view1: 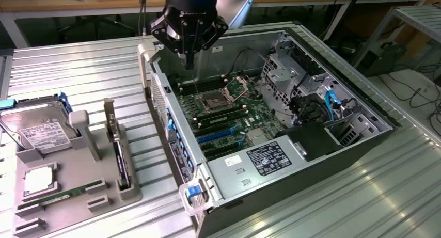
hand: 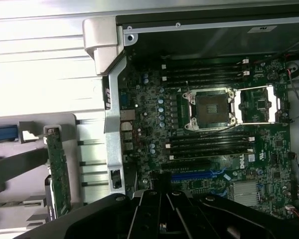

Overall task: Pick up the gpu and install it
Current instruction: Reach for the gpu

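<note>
Across the ribbed metal bench (view1: pixel 82 67) the largest thing is the open computer case (view1: pixel 344 73), lying on its side with the motherboard (view1: pixel 255 114) facing up. On the exterior view's left of the case sits a grey holder (view1: pixel 76 196), just beside the case wall, carrying a hard drive (view1: pixel 41 129) and smaller parts.

In the holder's slot nearest the case stands the gpu (view1: pixel 121 160), on its thin edge and upright. Its long axis runs roughly parallel to the case's near wall, from far to near in the exterior view. What looks like the silver bracket rises at the far end, though that end is hard to read.

Over the far corner of the case hangs the hand (view1: pixel 189 60), pointing straight down at the board. Its fingers are pressed together to a narrow point and carry nothing. From the hand the gpu lies to the exterior view's left and nearer that camera, on the other side of the case wall and well apart from the fingers. The card's far end is the part closest to the hand. By my judgement the pick is not yet begun, and the card sits untouched in its slot.
</note>
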Action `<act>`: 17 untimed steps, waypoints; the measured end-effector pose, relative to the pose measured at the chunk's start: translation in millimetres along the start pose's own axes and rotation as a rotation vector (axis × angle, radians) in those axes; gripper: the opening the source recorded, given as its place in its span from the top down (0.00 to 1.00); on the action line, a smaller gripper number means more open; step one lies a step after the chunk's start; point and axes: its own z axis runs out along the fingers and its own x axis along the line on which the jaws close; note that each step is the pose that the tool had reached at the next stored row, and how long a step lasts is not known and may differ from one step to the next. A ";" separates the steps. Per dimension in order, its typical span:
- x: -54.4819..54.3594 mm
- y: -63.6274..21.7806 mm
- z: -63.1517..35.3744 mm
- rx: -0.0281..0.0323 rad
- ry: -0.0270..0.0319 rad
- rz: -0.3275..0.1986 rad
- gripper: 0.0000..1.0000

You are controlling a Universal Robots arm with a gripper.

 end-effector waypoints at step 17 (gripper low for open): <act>6.9 -1.4 -0.2 0.0000 0.0000 0.000 0.89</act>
